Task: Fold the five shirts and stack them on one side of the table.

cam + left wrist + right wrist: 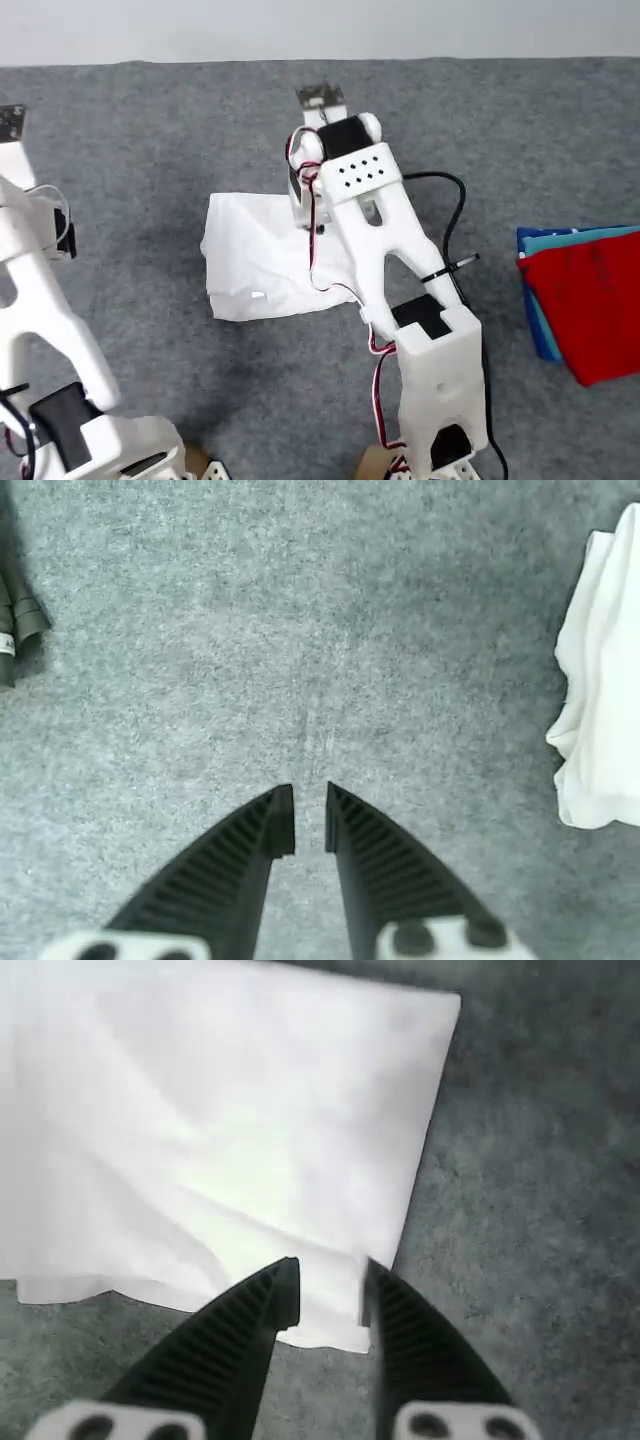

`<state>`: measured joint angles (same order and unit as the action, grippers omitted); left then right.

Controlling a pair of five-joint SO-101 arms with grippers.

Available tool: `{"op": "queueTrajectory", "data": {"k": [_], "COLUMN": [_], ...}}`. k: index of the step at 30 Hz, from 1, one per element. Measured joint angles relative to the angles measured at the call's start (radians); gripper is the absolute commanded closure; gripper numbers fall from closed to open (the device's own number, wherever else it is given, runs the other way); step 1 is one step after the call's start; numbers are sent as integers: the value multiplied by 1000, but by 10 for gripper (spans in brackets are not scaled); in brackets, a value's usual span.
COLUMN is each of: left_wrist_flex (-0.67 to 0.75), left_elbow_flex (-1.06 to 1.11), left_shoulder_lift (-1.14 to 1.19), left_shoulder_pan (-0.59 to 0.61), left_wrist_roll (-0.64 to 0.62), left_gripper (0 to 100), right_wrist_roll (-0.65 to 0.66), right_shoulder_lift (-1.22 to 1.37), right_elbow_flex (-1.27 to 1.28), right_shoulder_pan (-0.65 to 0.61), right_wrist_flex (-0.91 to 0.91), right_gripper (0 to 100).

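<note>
Middle of the surface point(130, 140) in the high view is where the white shirt point(255, 265) sits, doubled over into a rough rectangle and a bit rumpled. My right end effector point(327, 1295) is low over one edge near a corner, tips slightly apart with cloth showing between them. Can't tell if it's actually biting. My left end effector point(310, 815) sits over bare grey at the left of frame, almost together with a thin slit, holding nothing. The folded stack point(585, 295) is at the far right edge. I'd guess I'm mid-fold on this shirt. Next move needs a firm pinch on that edge, then carrying it over without dragging the layers apart.
</note>
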<state>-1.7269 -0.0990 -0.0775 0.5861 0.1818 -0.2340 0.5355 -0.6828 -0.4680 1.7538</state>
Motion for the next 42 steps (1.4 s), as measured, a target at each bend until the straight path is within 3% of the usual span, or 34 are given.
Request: {"op": "queueTrajectory", "data": {"k": [3, 20, 28, 36, 42], "left_wrist_flex": [-3, -3, -3, -3, -3], "left_elbow_flex": [0, 0, 0, 0, 0], "left_shoulder_lift": [0, 0, 0, 0, 0], "left_shoulder_pan": [-2, -2, -2, -2, -2], "left_wrist_roll": [-8, -9, -25, -46, -46], "left_gripper": [938, 938, 938, 938, 939], "right_wrist_roll": [-6, -6, -74, -54, 31], "right_shoulder_lift": [0, 258, 318, 318, 318], "right_elbow_flex": [21, 23, 20, 20, 12], "right_shoulder_pan": [3, 3, 5, 6, 15], "right_wrist_flex": [-2, -181, -198, -187, -157], "right_gripper": [701, 703, 709, 993, 988]}}
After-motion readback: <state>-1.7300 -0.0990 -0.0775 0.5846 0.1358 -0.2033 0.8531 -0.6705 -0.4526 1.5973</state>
